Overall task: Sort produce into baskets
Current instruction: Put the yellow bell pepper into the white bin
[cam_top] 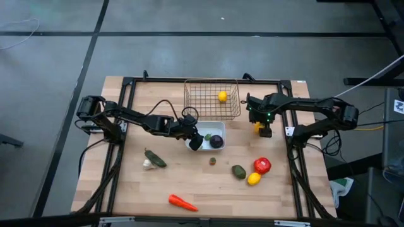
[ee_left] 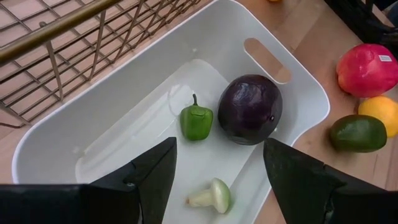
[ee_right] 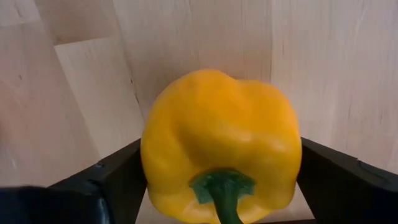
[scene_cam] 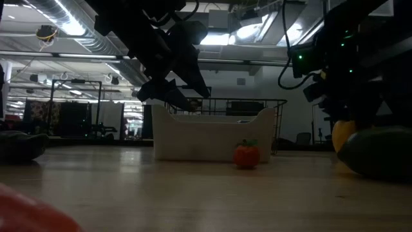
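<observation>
While the left gripper [cam_top: 194, 140] hangs spread and empty over the near-left corner of the white tray [cam_top: 218, 125], the right gripper [cam_top: 264, 129] straddles a yellow pepper [ee_right: 221, 140] on the bare table [cam_top: 189, 183], one finger at each flank of the fruit. Whether those fingers already press the skin cannot be told; they stand wide and appear to be just closing. Below the left fingers [ee_left: 146, 174] the tray holds a purple ball [ee_left: 250, 109], a small green pepper [ee_left: 197, 121] and a pale garlic piece [ee_left: 213, 196]. Beyond the white tray stands the wire basket [cam_top: 211, 99], a lemon [cam_top: 222, 96] inside. Nearer the table's front edge lie a tomato [cam_top: 262, 165], an avocado [cam_top: 238, 171] and another lemon [cam_top: 254, 179]. For a sound pickup, the fingers should probably meet the pepper at its widest girth, closing evenly so the glossy, lobed body does not squirt forward; lifting straight up before travelling seems wise.
</observation>
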You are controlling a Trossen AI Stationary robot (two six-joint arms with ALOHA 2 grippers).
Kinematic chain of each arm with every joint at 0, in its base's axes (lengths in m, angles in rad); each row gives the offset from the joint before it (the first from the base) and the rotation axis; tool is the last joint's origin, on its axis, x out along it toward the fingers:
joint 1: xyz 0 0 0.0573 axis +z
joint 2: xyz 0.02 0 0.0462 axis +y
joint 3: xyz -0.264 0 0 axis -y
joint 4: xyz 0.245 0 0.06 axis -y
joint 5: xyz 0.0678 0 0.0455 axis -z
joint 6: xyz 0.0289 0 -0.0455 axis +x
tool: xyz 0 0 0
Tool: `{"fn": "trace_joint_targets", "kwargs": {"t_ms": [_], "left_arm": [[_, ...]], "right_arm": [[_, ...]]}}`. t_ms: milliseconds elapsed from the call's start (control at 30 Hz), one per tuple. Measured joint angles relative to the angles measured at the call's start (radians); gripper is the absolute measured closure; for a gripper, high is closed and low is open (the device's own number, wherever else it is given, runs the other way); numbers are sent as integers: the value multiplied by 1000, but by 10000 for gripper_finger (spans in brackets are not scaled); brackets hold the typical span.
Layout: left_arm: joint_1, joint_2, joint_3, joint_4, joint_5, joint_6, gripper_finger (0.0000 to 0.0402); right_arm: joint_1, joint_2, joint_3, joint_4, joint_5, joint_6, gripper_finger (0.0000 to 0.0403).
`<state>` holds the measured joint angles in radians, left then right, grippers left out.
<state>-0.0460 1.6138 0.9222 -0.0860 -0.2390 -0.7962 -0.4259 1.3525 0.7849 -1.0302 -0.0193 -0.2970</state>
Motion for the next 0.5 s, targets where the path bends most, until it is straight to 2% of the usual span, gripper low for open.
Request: {"fn": "trace_joint_targets", "kwargs": {"t_ms": [200,500], "left_arm": [[0,0,0,0,0,0,164],[0,0,0,0,0,-6,164]], "right_arm": [[0,0,4,-4,14,1,100],[0,1,162,-127,27,3,87]]}}
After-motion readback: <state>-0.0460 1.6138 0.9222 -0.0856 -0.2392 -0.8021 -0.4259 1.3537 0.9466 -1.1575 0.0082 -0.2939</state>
